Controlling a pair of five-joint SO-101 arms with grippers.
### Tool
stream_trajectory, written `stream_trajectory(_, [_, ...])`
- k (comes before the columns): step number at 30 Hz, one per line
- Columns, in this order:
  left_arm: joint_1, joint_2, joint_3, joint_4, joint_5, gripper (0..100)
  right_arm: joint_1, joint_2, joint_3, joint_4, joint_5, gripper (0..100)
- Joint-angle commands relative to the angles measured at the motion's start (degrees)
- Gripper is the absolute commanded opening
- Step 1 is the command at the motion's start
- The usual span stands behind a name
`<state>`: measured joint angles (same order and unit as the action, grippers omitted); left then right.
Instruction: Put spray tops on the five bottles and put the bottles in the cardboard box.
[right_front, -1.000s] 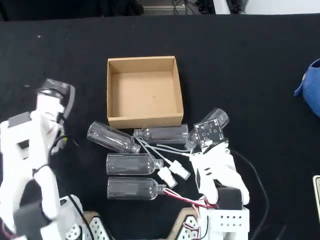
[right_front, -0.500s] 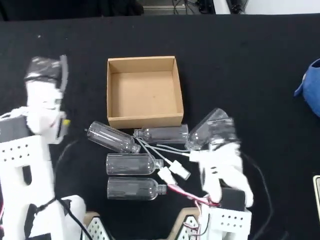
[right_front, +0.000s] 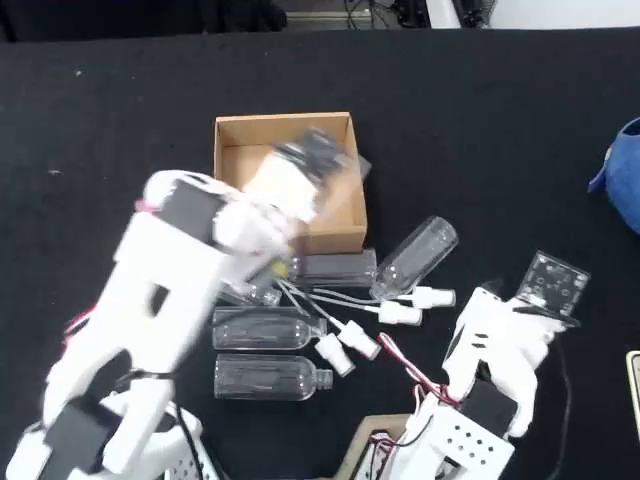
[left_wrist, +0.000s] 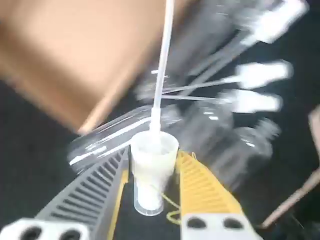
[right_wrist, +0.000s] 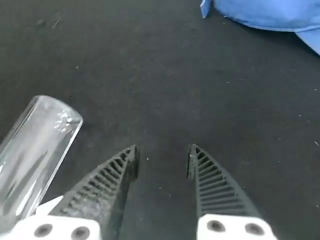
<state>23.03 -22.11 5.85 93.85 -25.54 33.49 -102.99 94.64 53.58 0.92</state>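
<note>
- Spray top (left_wrist: 151, 175), white with a thin tube pointing away from the wrist, is clamped between the 2 fingers of the left gripper (left_wrist: 153, 156).
- The cardboard box (right_front: 232, 135) stands open in the upper centre of the high view. The left arm (right_front: 165, 290) slants up from the lower left, and its blurred end lies over the box's front right part.
- 5 clear bottles (right_front: 262, 328) lie on their sides on the black tabletop (right_front: 480, 120), just below the box. The tilted bottle (right_front: 418, 255) is at centre right and the hidden bottle (right_front: 250, 292) is partly under the left arm.
- 4 loose spray tops (right_front: 400, 313) lie in the centre of the frame among the bottle necks, their tubes fanning toward the box.
- The right gripper (right_wrist: 161, 152) is spread open with nothing between its fingers. It is over bare tabletop, with the base of a bottle (right_wrist: 35, 145) just beside 1 finger.
- The right arm (right_front: 500, 350) sits at the lower right.
- A blue object (right_front: 622, 185) is at the right edge.
</note>
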Motion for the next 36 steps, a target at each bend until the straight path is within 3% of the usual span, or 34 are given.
stream_trajectory(1, [12.0, 6.6, -3.1, -1.3, 0.5, 3, 1.4, -5.7, -3.3, -2.0, -0.8, 14.9])
stream_trajectory(6, [15.8, 16.4, -3.6, -7.8, 0.5, 5, 1.2, -5.7, -3.4, -2.0, -0.8, 14.9])
stream_trajectory(13, [15.9, 20.7, -3.6, -8.1, 0.6, 33, -0.3, -5.7, -3.0, -2.0, -0.4, 14.9])
stream_trajectory(17, [13.1, 19.9, -10.2, 1.1, 0.2, 31, -1.7, -5.7, -2.9, -2.0, -0.4, 14.9])
stream_trajectory(19, [9.5, 19.2, -15.8, 6.9, 0.2, 29, -1.8, -5.7, -2.9, -2.0, -0.4, 14.9])
stream_trajectory(27, [-16.3, 16.3, -16.1, 6.5, 0.2, 26, -1.8, -5.7, -2.9, -1.8, -0.3, 14.9])
stream_trajectory(32, [-24.0, 16.8, -9.7, 6.2, -4.8, 26, -1.8, -5.7, -2.8, -1.7, -0.3, 14.9])
stream_trajectory(36, [-28.3, 16.0, -4.3, -0.4, -10.4, 26, -1.9, -5.7, -2.5, -1.8, -0.3, 14.9])
